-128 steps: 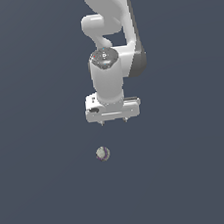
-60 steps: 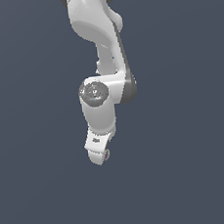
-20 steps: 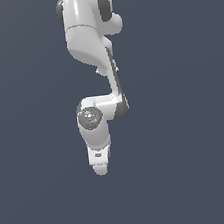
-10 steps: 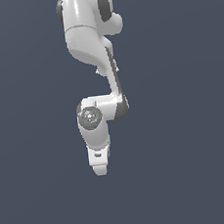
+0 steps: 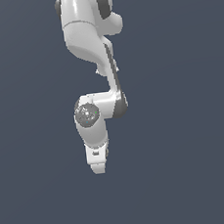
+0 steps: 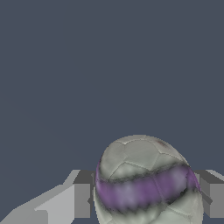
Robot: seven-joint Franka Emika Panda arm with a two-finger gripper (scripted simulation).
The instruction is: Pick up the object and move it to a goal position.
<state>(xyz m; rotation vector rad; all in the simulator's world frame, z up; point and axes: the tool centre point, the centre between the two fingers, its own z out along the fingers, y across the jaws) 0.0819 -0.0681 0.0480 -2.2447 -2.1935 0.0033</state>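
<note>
Ball point(image 6: 146, 183) sits clamped between the claw's point(image 6: 144, 199) fingers.

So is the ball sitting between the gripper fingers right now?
Yes, the wrist view shows the ball held between the two fingers of the gripper.

Exterior view: ball hidden behind the gripper point(image 5: 98, 168). Wrist view: ball point(image 6: 146, 183) and both fingers point(image 6: 82, 199) cut off by frame edge.

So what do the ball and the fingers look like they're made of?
Ball: stitched panels like a small football, matte pale grey with a purple band; probably leather or vinyl, though a render leaves that open. Fingers: flat grey blocks with hard edges and no shine, so likely plastic or painted metal.
</note>
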